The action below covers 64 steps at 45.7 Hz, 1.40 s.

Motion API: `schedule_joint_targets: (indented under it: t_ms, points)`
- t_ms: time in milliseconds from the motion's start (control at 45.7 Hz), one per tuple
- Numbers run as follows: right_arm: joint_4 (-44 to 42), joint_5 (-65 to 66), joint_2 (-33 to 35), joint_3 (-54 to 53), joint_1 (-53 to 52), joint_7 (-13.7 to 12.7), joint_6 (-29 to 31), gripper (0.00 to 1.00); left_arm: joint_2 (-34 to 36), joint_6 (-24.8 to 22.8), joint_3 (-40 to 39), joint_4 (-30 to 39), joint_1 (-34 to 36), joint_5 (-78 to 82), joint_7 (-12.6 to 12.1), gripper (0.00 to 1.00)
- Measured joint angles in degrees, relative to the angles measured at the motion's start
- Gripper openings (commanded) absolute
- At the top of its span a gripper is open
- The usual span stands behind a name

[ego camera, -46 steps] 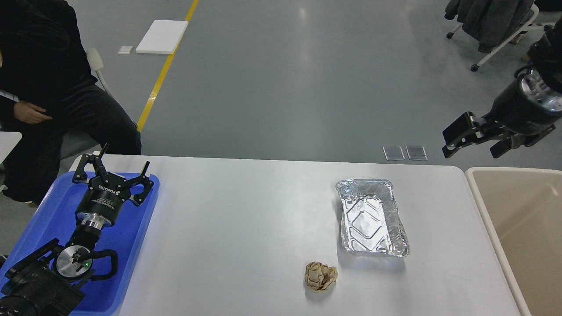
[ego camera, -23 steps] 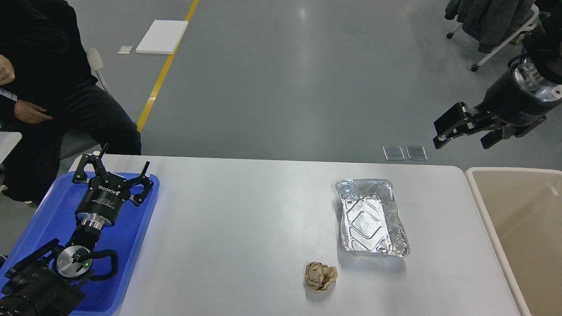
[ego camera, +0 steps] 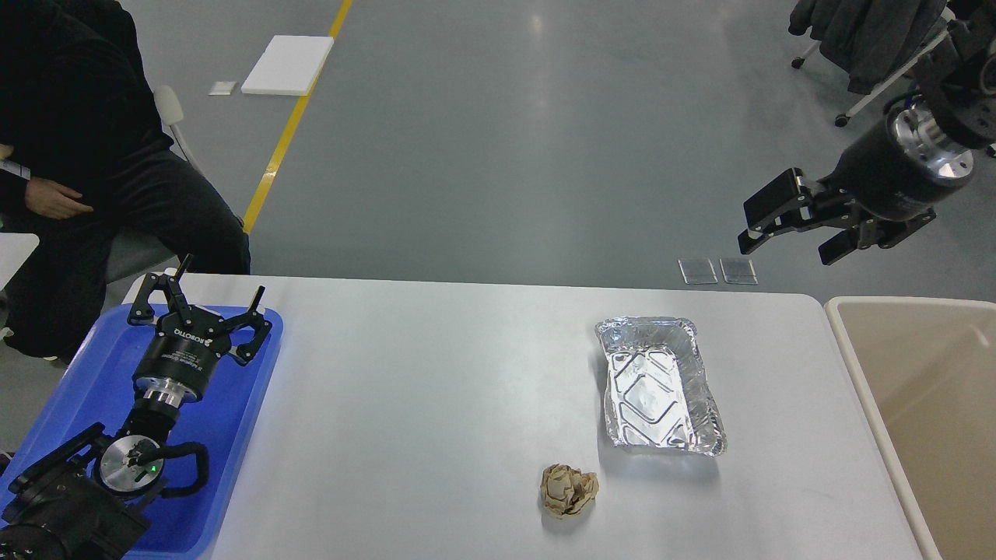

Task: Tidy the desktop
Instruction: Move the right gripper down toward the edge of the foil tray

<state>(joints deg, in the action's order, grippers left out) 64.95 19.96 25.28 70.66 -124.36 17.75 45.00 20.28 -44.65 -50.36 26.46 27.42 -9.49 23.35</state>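
The white desktop (ego camera: 436, 404) fills the lower view. An empty foil tray (ego camera: 660, 384) lies on its right half. A crumpled brown paper ball (ego camera: 568, 490) lies in front of it near the front edge. My left gripper (ego camera: 201, 298) is open and empty, above the far end of the blue tray (ego camera: 226, 435) at the left. My right gripper (ego camera: 786, 237) is open and empty, held high past the desktop's far right corner, well above the foil tray.
A beige rimmed bin (ego camera: 856, 365) stands against the desktop's right edge. A seated person in black (ego camera: 93, 171) is beyond the far left corner. A chair on wheels (ego camera: 871, 47) with a dark garment over it stands at the back right. A white board (ego camera: 288, 66) lies on the floor.
My right gripper has moved up and to the left, away from above the beige bin. The left arm, the foil tray and the paper ball have not moved.
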Motion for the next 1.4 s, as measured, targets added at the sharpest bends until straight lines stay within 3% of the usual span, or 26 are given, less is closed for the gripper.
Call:
schedule_joint_targets:
  t_ms: [262,459,766,1203,1400]
  points:
    - [-0.8,-0.8,-3.8,-4.5,3.5,-0.1,-4.2,0.98,0.0,0.0,0.0,0.0,0.0,0.0,0.0,0.99]
    - [-3.4,-0.9,-9.6,-5.2,8.8,-0.6,-9.4,0.96,0.1,0.0,0.0,0.0,-0.1,0.0,0.0,0.99]
    - [-6.3,-0.8,-13.0,-6.6,17.2,-0.9,-17.6,0.97,0.1,0.0,0.0,0.0,0.0,0.0,0.0,0.99]
    - [-8.1,-0.7,-12.9,-6.5,26.0,-1.0,-20.4,0.98,0.1,0.0,0.0,0.0,0.0,0.0,0.0,0.99]
    - [-12.0,-1.0,-12.9,-7.3,31.4,-2.3,-21.3,0.97,0.1,0.0,0.0,0.0,0.0,0.0,0.0,0.99]
